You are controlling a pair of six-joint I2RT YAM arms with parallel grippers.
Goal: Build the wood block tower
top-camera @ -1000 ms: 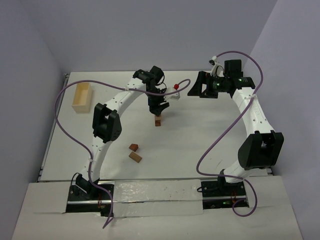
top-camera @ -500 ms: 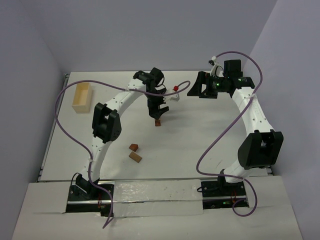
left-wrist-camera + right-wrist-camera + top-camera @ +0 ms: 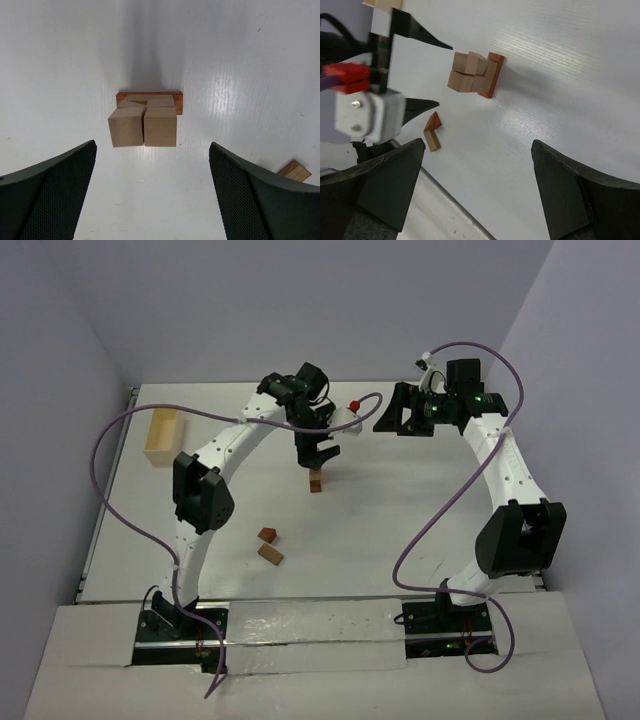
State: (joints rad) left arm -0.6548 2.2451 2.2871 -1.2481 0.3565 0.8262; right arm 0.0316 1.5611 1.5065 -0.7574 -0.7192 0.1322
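Observation:
The tower (image 3: 316, 481) stands mid-table: tan wood blocks (image 3: 143, 125), two side by side on top, over a reddish-brown base block (image 3: 149, 94). My left gripper (image 3: 318, 452) hangs just above it, open and holding nothing. In the left wrist view its fingers (image 3: 50, 195) stand wide apart with the stack beyond their tips. My right gripper (image 3: 396, 421) hovers open and empty to the right of the tower (image 3: 475, 74), where it also sees the left gripper (image 3: 431, 71). Two loose wood blocks lie nearer the bases, one reddish (image 3: 267, 534) and one tan (image 3: 271, 554).
A pale wooden box (image 3: 163, 435) sits at the far left of the table. Purple cables loop over both arms. In the right wrist view the loose reddish wedge (image 3: 433, 122) and tan block (image 3: 433, 141) lie near the table's front rail.
The left gripper has opened and risen off the tower, leaving the stack standing. The left arm's elbow has swung to the left. The right arm has not moved.

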